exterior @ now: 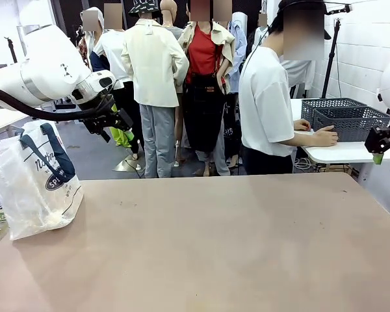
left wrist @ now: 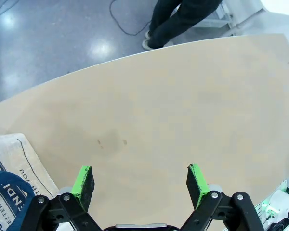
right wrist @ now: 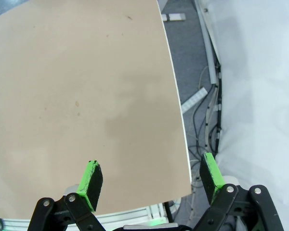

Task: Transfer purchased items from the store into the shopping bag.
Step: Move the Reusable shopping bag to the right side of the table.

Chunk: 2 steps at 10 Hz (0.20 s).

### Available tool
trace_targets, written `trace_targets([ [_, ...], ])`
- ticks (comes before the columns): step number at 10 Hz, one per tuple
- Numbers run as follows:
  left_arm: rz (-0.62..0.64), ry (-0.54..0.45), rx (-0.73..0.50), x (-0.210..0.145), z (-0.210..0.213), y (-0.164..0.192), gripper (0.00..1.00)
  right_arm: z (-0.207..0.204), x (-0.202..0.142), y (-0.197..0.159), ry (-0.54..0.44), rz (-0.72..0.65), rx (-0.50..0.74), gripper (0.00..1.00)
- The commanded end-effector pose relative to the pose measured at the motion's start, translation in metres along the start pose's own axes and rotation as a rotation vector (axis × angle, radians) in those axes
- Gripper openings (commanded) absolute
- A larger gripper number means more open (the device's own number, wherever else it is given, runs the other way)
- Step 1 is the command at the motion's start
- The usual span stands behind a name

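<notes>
From the front we look low across the bench (exterior: 214, 247) toward the person (exterior: 266, 110). Our left wrist camera looks steeply down at its surface; the right wrist camera overlooks its edge and the floor (right wrist: 188, 53).

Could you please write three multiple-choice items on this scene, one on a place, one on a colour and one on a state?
1. Where does the shopping bag stand?
A. at the table's left edge
B. at the table's middle
C. on the floor

2. What colour are the bag's handles?
A. red
B. navy blue
C. yellow

3. How stands the left gripper?
A. shut on the bag
B. shut on nothing
C. open, holding nothing

Answers: 1 A, the front view shows it at the tan table's left edge. 2 B, blue straps loop over its top. 3 C, the green pads stand wide apart over bare table.
</notes>
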<state>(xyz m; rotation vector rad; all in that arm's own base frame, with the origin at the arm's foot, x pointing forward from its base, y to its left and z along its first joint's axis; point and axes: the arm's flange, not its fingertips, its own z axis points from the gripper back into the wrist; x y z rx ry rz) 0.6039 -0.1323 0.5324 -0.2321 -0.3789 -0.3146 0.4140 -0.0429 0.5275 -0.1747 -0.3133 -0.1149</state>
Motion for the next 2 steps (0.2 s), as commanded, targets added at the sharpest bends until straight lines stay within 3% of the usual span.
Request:
trace_targets([
  [1,0.016,-0.007,0.01,0.0001,0.0007,0.0007,1.0,0.0009,0.0008,-0.0007,0.006,0.003,-0.019,1.0],
  [2,0.016,-0.007,0.01,0.0001,0.0007,0.0007,1.0,0.0009,0.0008,-0.0007,0.006,0.003,-0.019,1.0],
])
